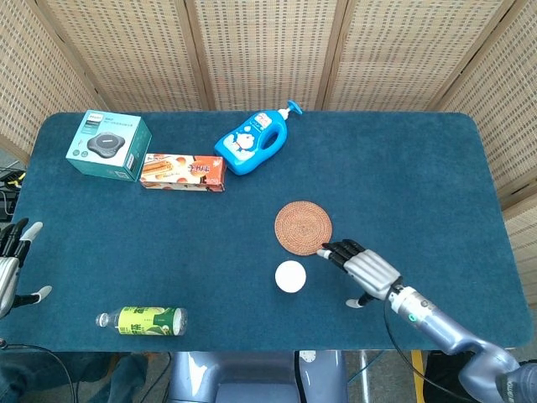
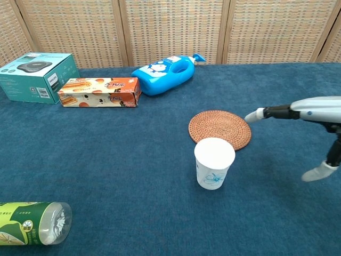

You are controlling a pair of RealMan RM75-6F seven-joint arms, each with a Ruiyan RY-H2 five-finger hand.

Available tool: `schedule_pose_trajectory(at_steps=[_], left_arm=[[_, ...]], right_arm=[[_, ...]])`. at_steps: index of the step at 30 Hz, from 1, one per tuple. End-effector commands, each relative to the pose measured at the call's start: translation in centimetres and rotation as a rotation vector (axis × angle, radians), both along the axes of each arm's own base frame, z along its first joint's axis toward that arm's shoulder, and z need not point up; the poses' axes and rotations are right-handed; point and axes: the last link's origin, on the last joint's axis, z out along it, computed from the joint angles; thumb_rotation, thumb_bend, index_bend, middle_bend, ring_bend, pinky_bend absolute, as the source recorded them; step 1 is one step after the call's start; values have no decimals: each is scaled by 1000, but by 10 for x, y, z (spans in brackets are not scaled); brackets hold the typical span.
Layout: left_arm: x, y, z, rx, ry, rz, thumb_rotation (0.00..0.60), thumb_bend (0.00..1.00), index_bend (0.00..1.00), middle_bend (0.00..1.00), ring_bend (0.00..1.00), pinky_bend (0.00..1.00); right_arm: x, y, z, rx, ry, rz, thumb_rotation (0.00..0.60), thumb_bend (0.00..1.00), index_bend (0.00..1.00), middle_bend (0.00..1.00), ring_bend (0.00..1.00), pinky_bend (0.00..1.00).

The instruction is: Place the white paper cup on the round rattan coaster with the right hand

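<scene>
The white paper cup [image 2: 214,162] looks light, thin-walled, crushable; grasp mid-wall gently. Right hand [image 1: 362,269], fingers spread and empty, sits at its three o'clock.

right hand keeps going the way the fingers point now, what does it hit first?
Likely the round rattan coaster. The right hand is open, its fingers pointing up-left at the coaster's near edge. The white paper cup sits left of that line. Height is unclear; it may pass above.

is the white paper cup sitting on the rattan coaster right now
No, the white paper cup stands upright on the blue cloth just in front of the rattan coaster, not on it.
</scene>
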Motion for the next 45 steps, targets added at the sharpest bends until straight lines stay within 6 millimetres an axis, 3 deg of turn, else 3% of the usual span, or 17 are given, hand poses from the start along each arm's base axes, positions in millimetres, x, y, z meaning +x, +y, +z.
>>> schedule_pose_trajectory(at_steps=[1,10,13,15,19,22,29,37,45], left_arm=[[0,1,0,-1,0,1,600,0,0,0,0,0],[-2,3,1,-1,-7,8,600,0,0,0,0,0],[-2,4,1,0,-11,10,600,0,0,0,0,0],[-3,4,2,1,-14,12,600,0,0,0,0,0],[-4,5,2,-2,-19,14,600,0,0,0,0,0],[-5,5,3,-1,-22,14,600,0,0,0,0,0],[-5,6,4,-4,-27,15,600,0,0,0,0,0],[-5,6,4,-8,-33,14,600,0,0,0,0,0],[-5,7,4,-14,-34,17,600,0,0,0,0,0]], right_arm=[[24,-9,-21,30,-3,28,600,0,1,0,0,0],[55,-20,-57,50,32,89,600,0,43,2,0,0],[59,-22,-64,54,43,92,600,0,101,59,37,14],[62,-25,-70,46,48,91,600,0,166,140,114,100],[66,-28,-78,19,41,86,600,7,387,377,383,488],[69,-27,-82,11,9,75,600,71,458,451,464,578],[76,-34,-73,-22,-102,16,600,116,481,480,481,582],[66,-68,-46,-116,-171,-112,600,117,483,482,484,583],[48,-93,-51,-200,-137,-207,600,117,481,482,484,583]])
